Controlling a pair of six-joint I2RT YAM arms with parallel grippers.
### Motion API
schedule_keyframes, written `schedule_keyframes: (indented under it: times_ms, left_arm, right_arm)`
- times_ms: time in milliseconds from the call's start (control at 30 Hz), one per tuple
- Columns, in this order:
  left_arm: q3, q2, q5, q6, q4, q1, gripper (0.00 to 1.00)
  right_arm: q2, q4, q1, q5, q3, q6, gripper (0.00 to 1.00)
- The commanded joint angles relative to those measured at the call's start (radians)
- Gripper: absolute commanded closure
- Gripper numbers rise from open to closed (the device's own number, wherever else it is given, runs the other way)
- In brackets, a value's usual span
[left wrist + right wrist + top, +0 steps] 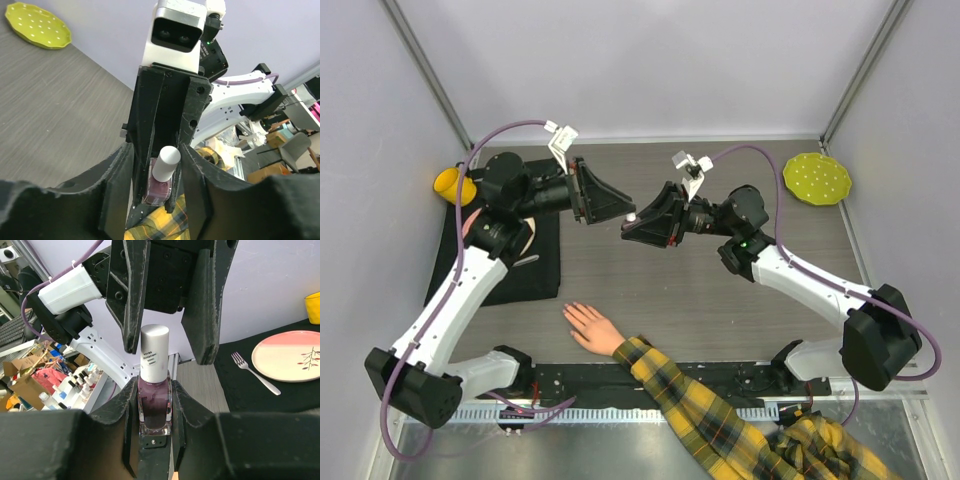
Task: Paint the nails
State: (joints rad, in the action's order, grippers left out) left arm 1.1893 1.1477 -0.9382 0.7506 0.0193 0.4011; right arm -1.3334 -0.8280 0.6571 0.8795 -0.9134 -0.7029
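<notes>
Grey wood table [720, 290] | your right gripper [632, 224] clamps the polish bottle [154, 405] by its glass | left gripper [155, 155] spread around the cap [154, 352], not touching | nails [570, 312] on the hand [592, 328] at 6 o'clock, well apart | centre on the cap, close squarely, then twist.

This is looking like a robotics lab: pale panels [650, 60] are walling the tabletop [720, 290] from nine to three o'clock, with cluttered cardboard boxes [25, 382] sitting beyond.
</notes>
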Motion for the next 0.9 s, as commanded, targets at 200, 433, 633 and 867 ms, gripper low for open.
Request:
schedule_keyframes:
  times_ms: [200, 433, 633, 867]
  left_arm:
    - [0.018, 0.011, -0.03, -0.019, -0.001, 0.027, 0.56]
    - [0.14, 0.015, 0.175, -0.295, -0.349, 0.117, 0.97]
    - [0.277, 0.046, 0.931, -0.335, -0.608, 0.287, 1.0]
    - [0.391, 0.142, 1.124, -0.362, -0.722, 0.355, 1.0]
  right_arm:
    - [0.002, -0.074, -0.002, -0.01, -0.058, -0.02, 0.99]
    - [0.037, 0.2, 0.018, -0.2, -0.091, 0.144, 0.99]
    - [0.1, 0.679, 0.324, -1.206, -0.203, 0.594, 0.99]
    - [0.062, 0.675, 0.389, -1.363, -0.229, 0.697, 0.99]
